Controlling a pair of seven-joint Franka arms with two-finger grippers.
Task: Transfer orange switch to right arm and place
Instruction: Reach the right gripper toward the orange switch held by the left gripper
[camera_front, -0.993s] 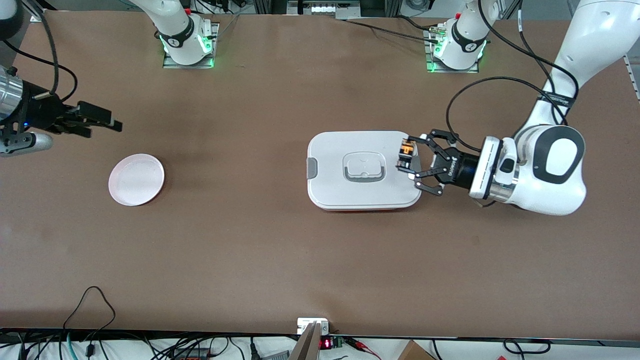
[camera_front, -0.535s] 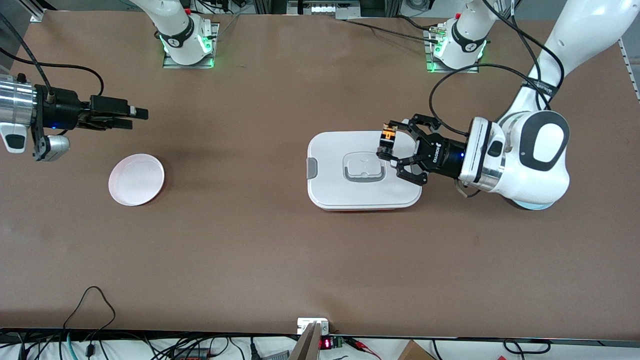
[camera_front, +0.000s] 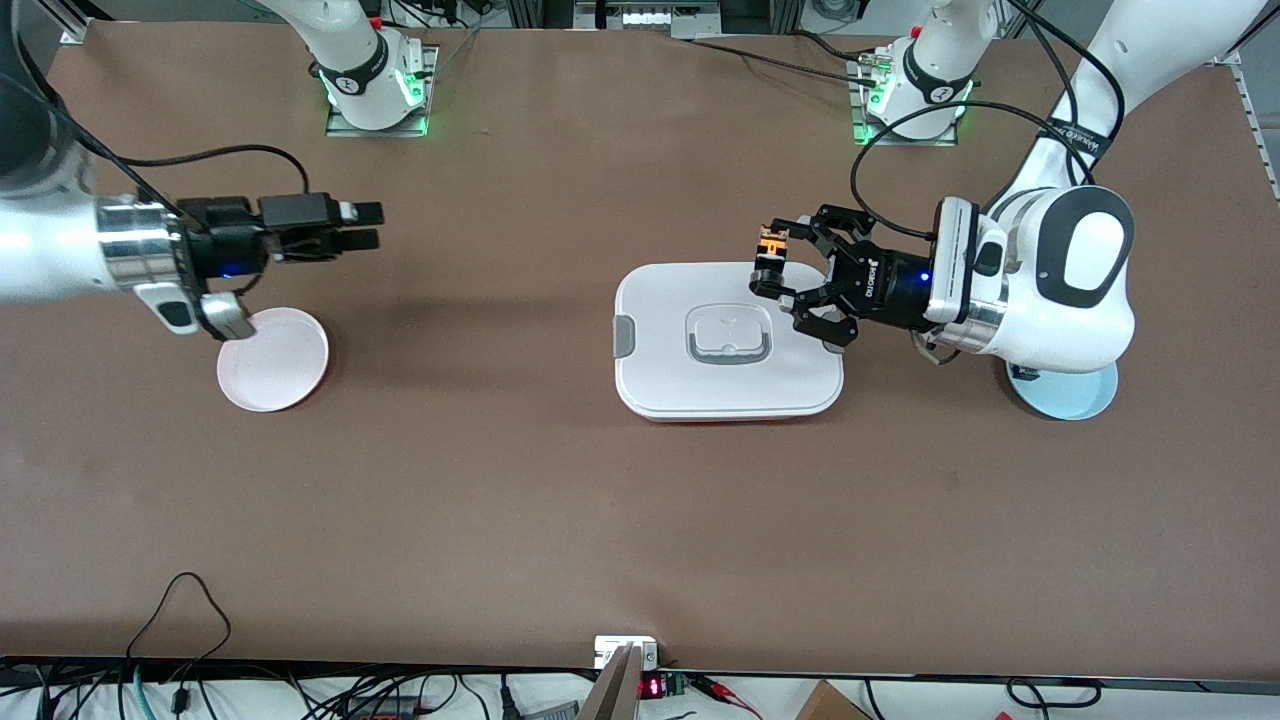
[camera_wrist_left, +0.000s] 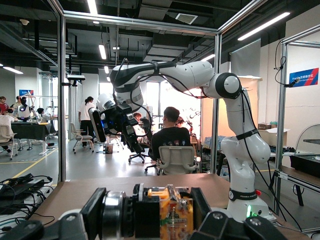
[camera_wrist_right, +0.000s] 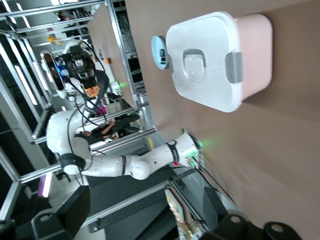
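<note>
left gripper (camera_front: 768, 262) clamped on orange switch (camera_front: 771, 243) over box (camera_front: 728, 341) edge | right gripper (camera_front: 372, 226) jaws wide, above bare table (camera_front: 560, 500) beside pink plate (camera_front: 273, 359) | plates: two, blue plate (camera_front: 1065, 392) under left arm

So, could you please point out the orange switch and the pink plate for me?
orange switch (camera_front: 771, 245), front view, its orange body between the left gripper's fingers.
pink plate (camera_front: 280, 365), front view, its bare middle.

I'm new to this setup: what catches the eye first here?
The left hand holds the orange switch in the air over the edge of the white lidded box at mid-table. The right hand, open, hovers near the pink plate.
</note>
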